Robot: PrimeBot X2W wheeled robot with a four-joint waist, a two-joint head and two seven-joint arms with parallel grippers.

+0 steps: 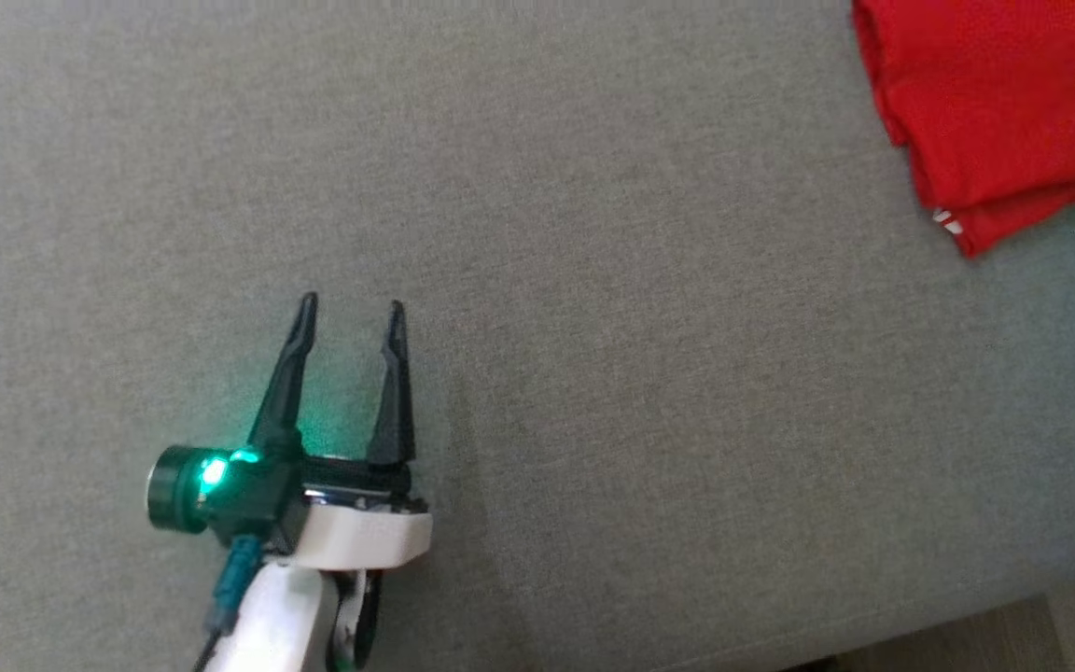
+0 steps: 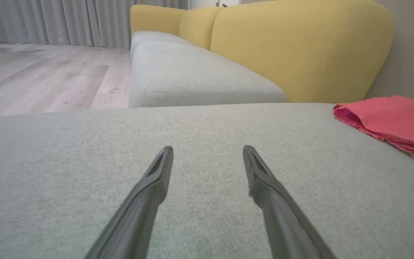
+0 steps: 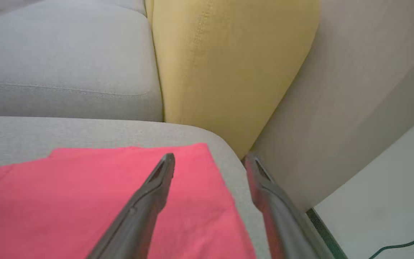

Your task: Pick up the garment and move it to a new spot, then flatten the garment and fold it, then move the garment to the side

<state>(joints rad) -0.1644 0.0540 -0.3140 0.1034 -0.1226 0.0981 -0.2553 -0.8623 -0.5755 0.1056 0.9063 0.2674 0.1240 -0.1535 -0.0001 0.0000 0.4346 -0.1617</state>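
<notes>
Head: left end effector (image 1: pixel 352 303) wide, empty, parked over sofa (image 1: pixel 593 373); folded garment (image 1: pixel 995 103) at far right corner.
Left wrist: garment well off to the right.
Right wrist: right end effector (image 3: pixel 210 156) wide above garment edge, gripping nothing. Garment likely set aside for good.

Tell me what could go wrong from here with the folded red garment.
The garment lies close to the rounded corner of the cushion; a nudge might slide it off. The open right gripper hangs just over it; one finger could snag the top layer when pulling away and undo the fold.
</notes>
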